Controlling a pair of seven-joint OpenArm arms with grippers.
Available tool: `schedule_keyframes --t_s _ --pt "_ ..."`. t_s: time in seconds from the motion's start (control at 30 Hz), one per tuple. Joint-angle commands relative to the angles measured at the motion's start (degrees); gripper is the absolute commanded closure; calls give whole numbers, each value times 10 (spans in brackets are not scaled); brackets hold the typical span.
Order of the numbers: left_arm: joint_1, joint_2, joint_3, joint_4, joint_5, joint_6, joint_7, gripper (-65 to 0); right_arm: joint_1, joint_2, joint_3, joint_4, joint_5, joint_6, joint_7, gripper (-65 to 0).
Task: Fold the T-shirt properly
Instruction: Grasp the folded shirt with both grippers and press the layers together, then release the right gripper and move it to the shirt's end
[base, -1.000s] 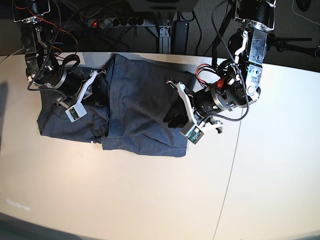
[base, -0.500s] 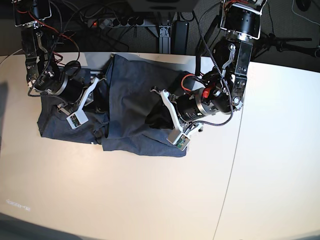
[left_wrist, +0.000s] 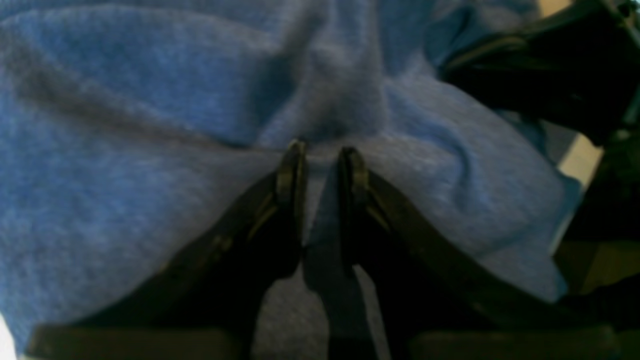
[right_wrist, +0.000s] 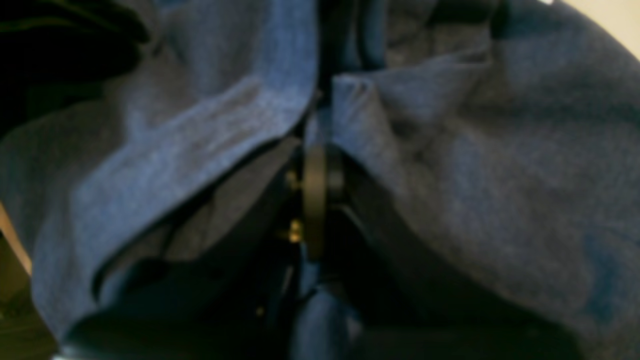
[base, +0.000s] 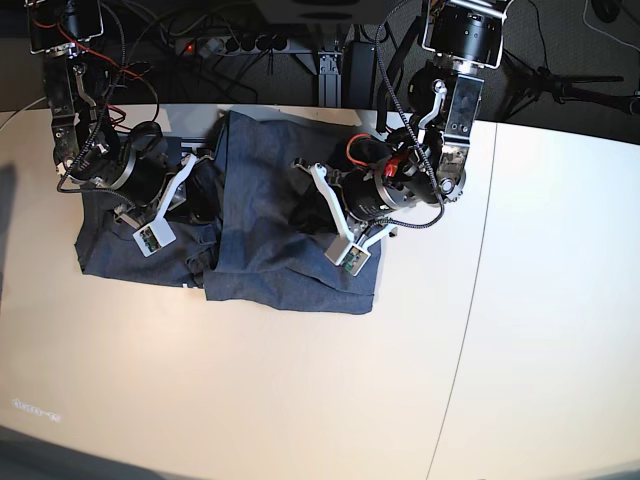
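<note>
Blue-grey T-shirt (base: 260, 230) crumpled, long axis across the table (base: 300, 400).

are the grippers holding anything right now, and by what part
Whether either holds the T-shirt, and by which exact part, cannot be told. The left gripper is over the fabric; the right gripper is over the cloth too.

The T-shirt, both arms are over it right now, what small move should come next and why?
Probably go down and grip the cloth: whether the left gripper or the right gripper has hold of any of it cannot be told. The shirt lies rumpled on the table, so making sure of a hold on it to straighten it looks right.
</note>
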Motion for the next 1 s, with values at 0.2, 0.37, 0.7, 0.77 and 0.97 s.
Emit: schedule_keyframes --t_s 0.2,0.37,0.7,0.77,0.97 --pt "-35 1 -59 -3 -20 -17 -9 -152 7 8 4 6 -4 11 9 0" --pt "-36 1 -60 -2 -52 -19 14 -152 7 8 4 6 -3 11 9 0" --pt "-44 1 -60 22 -89 -42 34 -152 8 8 4 7 3 11 14 0" --pt "-44 1 -60 21 -73 -42 34 -152 10 8 7 9 9 11 19 0" --pt "-42 0 -60 21 -56 -42 34 -152 36 8 50 23 72 11 11 0"
